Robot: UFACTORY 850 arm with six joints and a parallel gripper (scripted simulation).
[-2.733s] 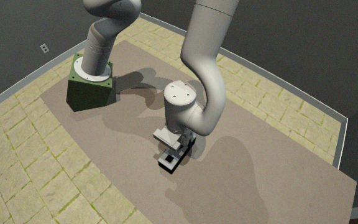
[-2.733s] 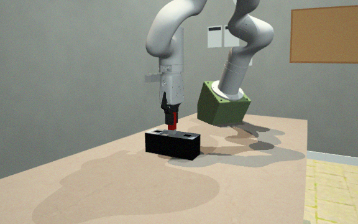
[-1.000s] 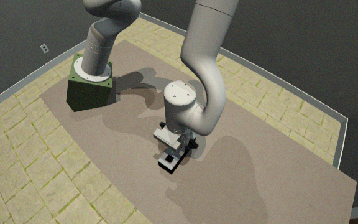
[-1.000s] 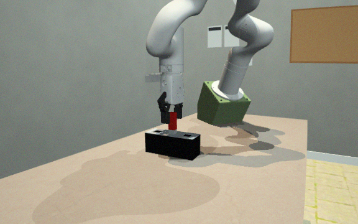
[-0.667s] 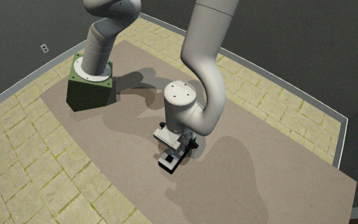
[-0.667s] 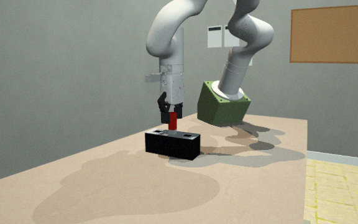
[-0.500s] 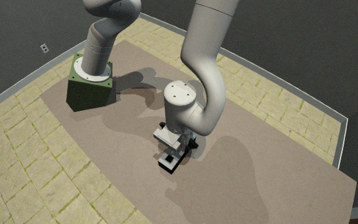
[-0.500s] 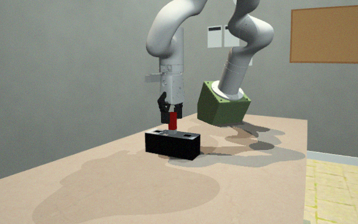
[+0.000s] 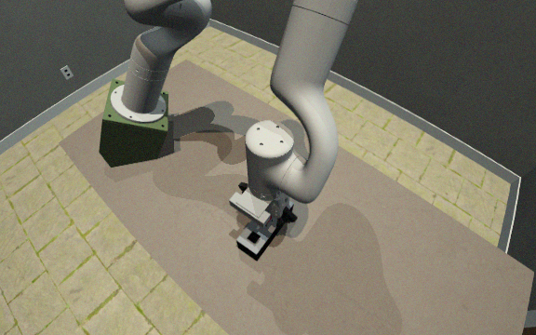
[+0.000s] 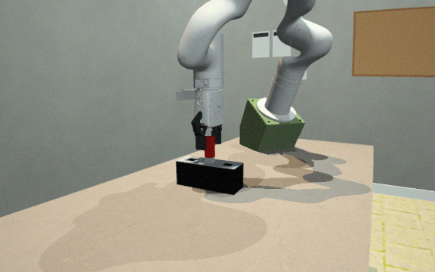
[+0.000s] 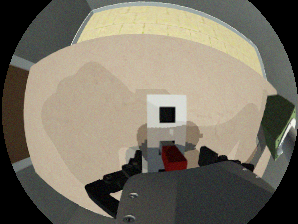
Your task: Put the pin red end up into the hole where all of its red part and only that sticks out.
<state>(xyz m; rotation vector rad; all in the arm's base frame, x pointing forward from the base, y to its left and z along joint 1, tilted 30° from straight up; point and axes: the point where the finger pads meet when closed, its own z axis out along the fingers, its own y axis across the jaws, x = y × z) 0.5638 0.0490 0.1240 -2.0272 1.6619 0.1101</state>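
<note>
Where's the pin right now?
In the exterior view, the pin stands red end up in the block's middle hole, between the open claw's fingers.

From my side I see a room with plain grey walls (image 9: 435,60) (image 10: 70,75); in the top view they look much darker. The floor (image 9: 63,279) (image 10: 410,230) (image 11: 170,22) is of pale yellow stones, with yellow-green lines between them. A light grey skirting board (image 9: 417,127) (image 10: 421,193) follows the foot of the wall. The bench (image 9: 194,288) (image 10: 316,234) (image 11: 115,60) has a pinkish beige top, and soft shadows overlap on it. On one wall hangs a brown board (image 10: 406,41) with a darker frame, and near it are white sheets (image 10: 260,47) with dark bands at the top. In the top view, a small white socket plate (image 9: 66,72) is on the wall. The brown area (image 11: 15,115) at the wrist view's edge may be a door, but I cannot tell well.
</note>
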